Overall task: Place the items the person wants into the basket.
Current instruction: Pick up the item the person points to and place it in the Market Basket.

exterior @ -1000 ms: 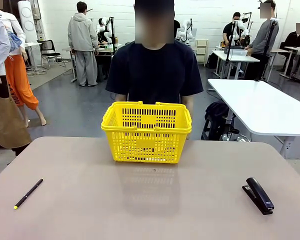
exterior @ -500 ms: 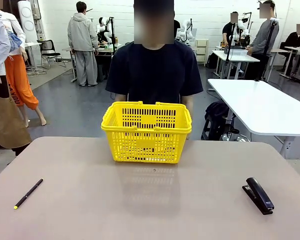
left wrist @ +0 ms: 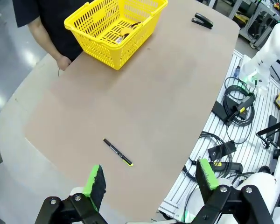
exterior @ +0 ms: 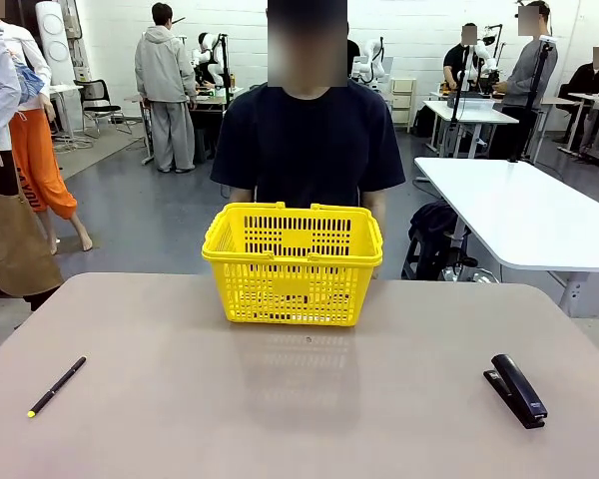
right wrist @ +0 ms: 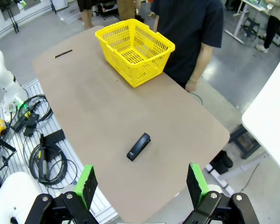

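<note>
- Nothing on the table was seen to have moved since the earlier front frames: the basket, the pen and the stapler were found in the same places, and the person was still stood at the far edge behind the basket.
- From the left wrist view, the left gripper was held high above the table, its fingers spread wide with nothing between them.
- The thin black pen with the yellow tip was seen lying flat just ahead of the left fingertips, nearer the left-hand pad than the other.
- The yellow basket was seen far ahead of those fingers, near the table's far edge, with small items lying on its floor; a yellow-and-black shape and a dark slim one could be made out, but their kinds could not be told apart with certainty.
- One hand of the person was hung at the table edge beside the basket.
- From the right wrist view, the right gripper was likewise held well above the table, its fingers spread wide and empty.
- The black stapler was seen lying just ahead of the gap between the right fingers, well apart from the basket farther ahead.
</note>
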